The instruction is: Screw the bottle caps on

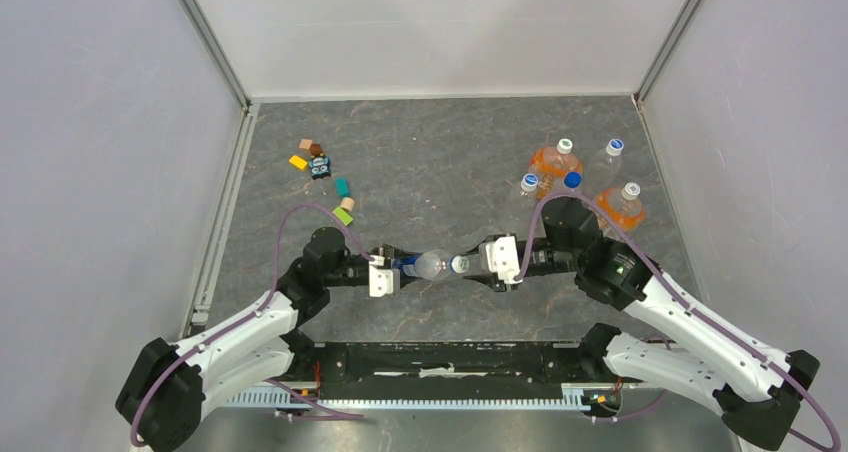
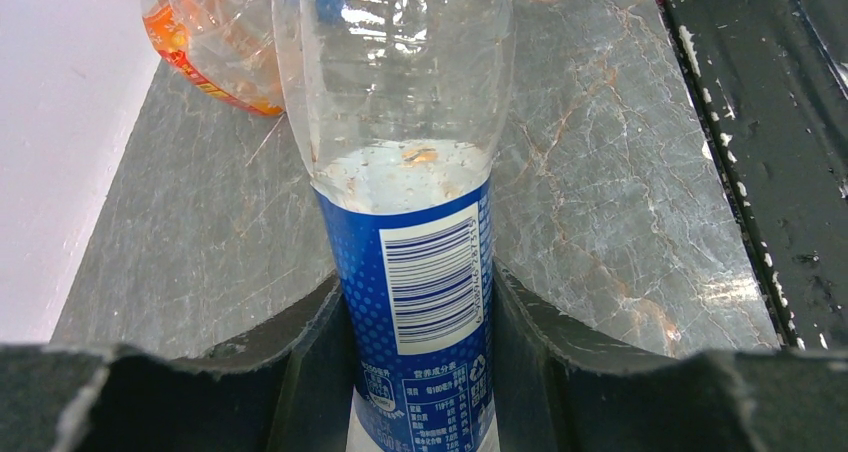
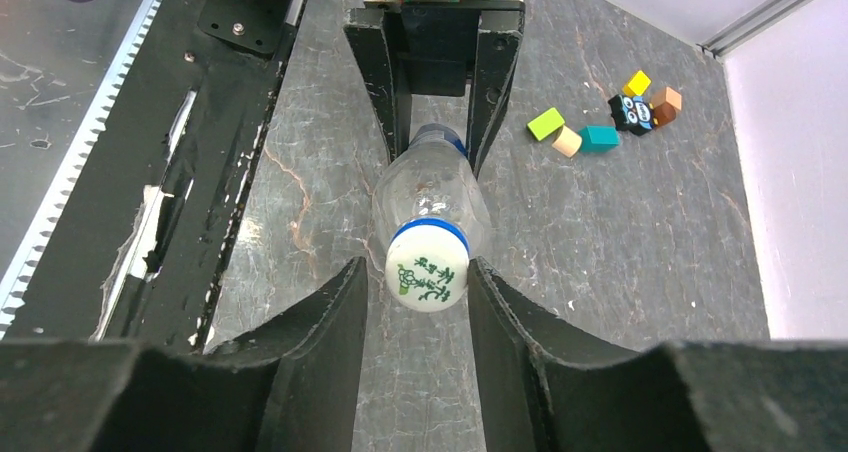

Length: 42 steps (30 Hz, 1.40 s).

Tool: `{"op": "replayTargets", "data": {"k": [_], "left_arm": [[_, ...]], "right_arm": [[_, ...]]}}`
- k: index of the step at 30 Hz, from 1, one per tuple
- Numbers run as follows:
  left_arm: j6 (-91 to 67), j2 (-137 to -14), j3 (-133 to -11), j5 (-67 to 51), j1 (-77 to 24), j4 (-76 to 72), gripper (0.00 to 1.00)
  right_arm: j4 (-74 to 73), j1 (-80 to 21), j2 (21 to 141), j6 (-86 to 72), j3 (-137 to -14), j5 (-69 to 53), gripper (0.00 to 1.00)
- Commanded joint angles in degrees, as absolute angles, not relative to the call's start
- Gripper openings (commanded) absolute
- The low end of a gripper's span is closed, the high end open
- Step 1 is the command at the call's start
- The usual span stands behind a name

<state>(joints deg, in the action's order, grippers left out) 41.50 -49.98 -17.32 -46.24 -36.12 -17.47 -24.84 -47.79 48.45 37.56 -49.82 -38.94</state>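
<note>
A slim clear bottle (image 1: 428,265) with a blue label band (image 2: 420,302) is held lying level above the table between my two grippers. My left gripper (image 1: 392,270) is shut on its labelled lower part, as the left wrist view (image 2: 415,277) shows. A small white cap (image 3: 427,277) with green print sits on the bottle's neck, facing my right gripper (image 1: 478,264). In the right wrist view the right gripper (image 3: 418,270) has its jaws around the cap. One finger touches it and a narrow gap shows at the other. A second loose white cap is not in view.
Several bottles stand at the back right: two with orange labels (image 1: 550,162) (image 1: 622,207), clear ones (image 1: 608,155) (image 1: 528,185) and a bright blue cap (image 1: 572,180). Small coloured toy blocks (image 1: 320,167) lie at the back left. A black rail (image 1: 450,357) runs along the near edge.
</note>
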Motion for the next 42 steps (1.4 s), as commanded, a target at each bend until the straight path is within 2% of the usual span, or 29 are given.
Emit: {"op": "replayTargets", "data": {"k": [1, 16, 22, 25, 31, 42], "left_arm": [[38.63, -50.16, -19.51, -47.94, -36.30, -20.79, 0.51], [36.76, -49.79, -18.92, -45.54, -36.30, -23.08, 0.50], [37.14, -48.46, -18.31, -40.01, -36.30, -23.17, 0.48], [37.76, -47.61, -17.86, -37.00, -36.38, -23.18, 0.47], [39.64, -46.16, -17.14, -33.11, -36.72, -23.10, 0.46], [45.17, -44.75, -17.05, -30.45, -37.69, -19.39, 0.45]], "right_arm": [[-23.26, -48.29, 48.50, 39.02, -49.48, -38.65, 0.45], [-22.88, -50.10, 51.28, 35.62, -49.70, -33.97, 0.33], [-20.89, -50.26, 54.98, 26.45, -50.30, -31.16, 0.16], [-18.99, -50.32, 57.42, 18.63, -49.82, -27.26, 0.00], [-17.26, -50.23, 62.49, -0.53, -50.01, -19.27, 0.00], [-3.18, -47.99, 63.36, -40.23, -42.27, -19.71, 0.00]]}}
